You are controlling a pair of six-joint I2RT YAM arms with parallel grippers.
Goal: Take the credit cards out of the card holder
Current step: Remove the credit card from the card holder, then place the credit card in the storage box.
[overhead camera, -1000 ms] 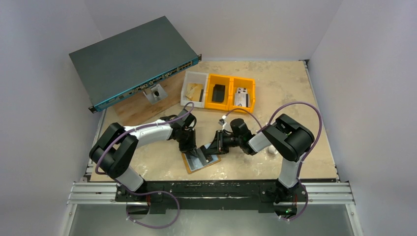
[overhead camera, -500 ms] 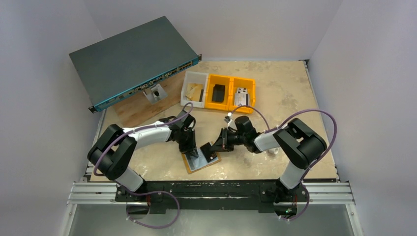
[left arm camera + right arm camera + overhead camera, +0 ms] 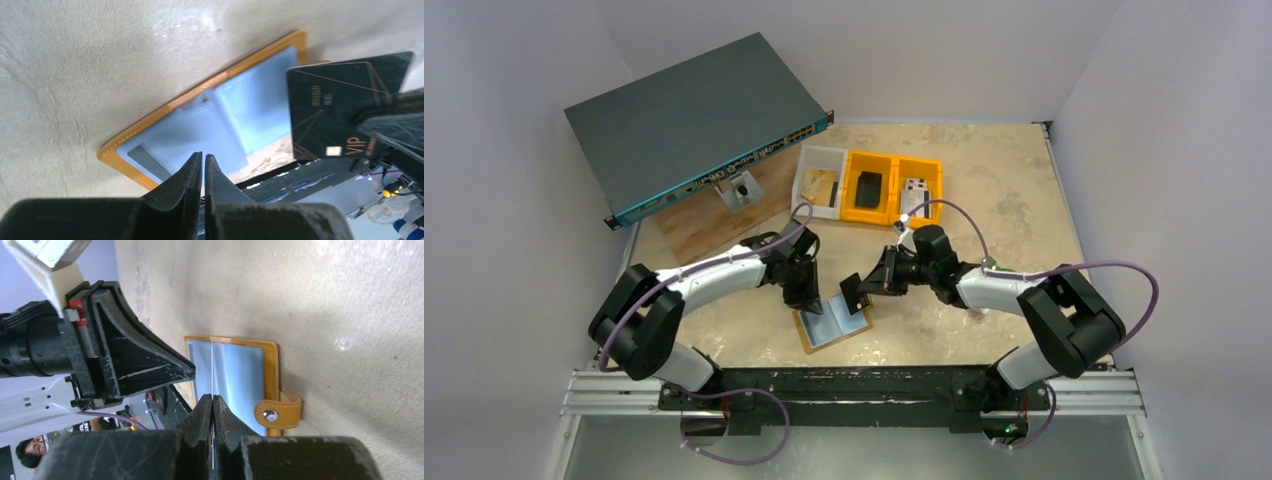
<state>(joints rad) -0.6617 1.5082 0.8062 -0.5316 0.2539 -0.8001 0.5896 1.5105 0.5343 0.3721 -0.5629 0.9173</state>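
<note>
The card holder (image 3: pixel 834 328) lies open on the table near the front edge, tan-orange outside and pale blue inside (image 3: pixel 240 115). Its snap tab (image 3: pixel 278 413) sticks out to one side. My left gripper (image 3: pixel 813 302) is shut, its tips (image 3: pixel 203 156) just above the holder's inner left half. My right gripper (image 3: pixel 867 289) is shut on a black credit card (image 3: pixel 340 110) with gold lines. It holds the card lifted just above the holder's far right corner. In the right wrist view the card (image 3: pixel 212 365) shows edge-on between the shut fingers (image 3: pixel 212 398).
A white bin (image 3: pixel 819 180) and two orange bins (image 3: pixel 869 188) (image 3: pixel 919 190) with small items stand behind the arms. A dark network switch (image 3: pixel 694 120) rests tilted on a wooden board (image 3: pixel 714 220) at the back left. Walls close in both sides.
My right gripper has closed on the black card and drawn it up and toward the back, away from the holder. The left gripper has lifted off the holder.
</note>
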